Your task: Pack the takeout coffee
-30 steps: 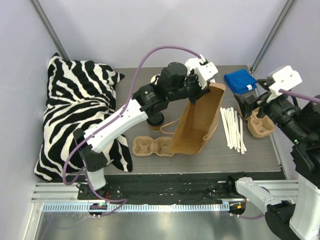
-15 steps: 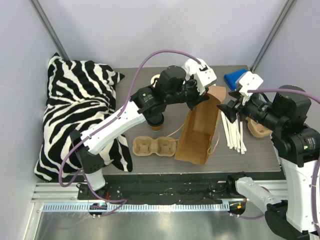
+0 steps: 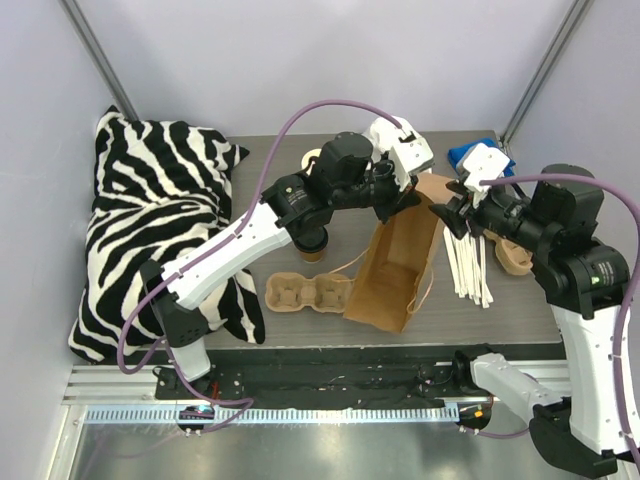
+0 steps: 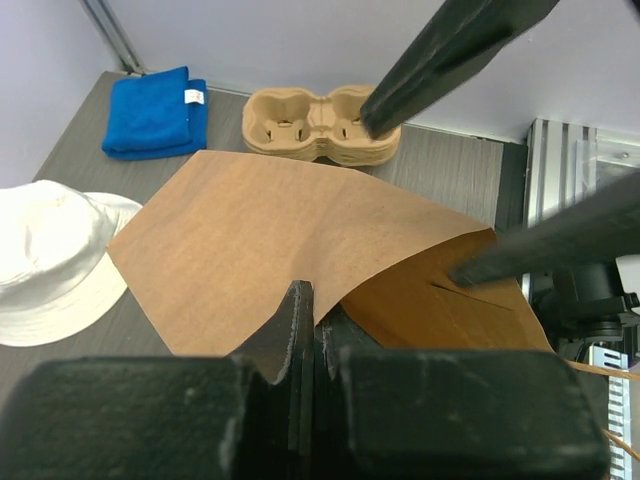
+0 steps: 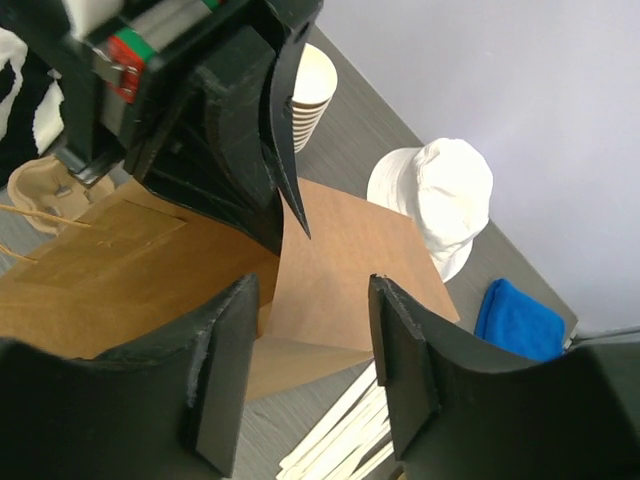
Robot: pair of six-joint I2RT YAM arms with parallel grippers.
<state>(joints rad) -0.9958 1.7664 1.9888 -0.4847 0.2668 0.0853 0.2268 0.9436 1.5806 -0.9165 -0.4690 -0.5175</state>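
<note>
Right arm moves from pulp carrier to paper bag mouth | right jaws apart, empty | left jaws pinch bag edge.

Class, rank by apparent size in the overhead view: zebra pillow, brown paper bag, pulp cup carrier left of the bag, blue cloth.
1. zebra pillow
2. brown paper bag
3. pulp cup carrier
4. blue cloth, though the right arm hides part of it, so its place is unsure.
</note>
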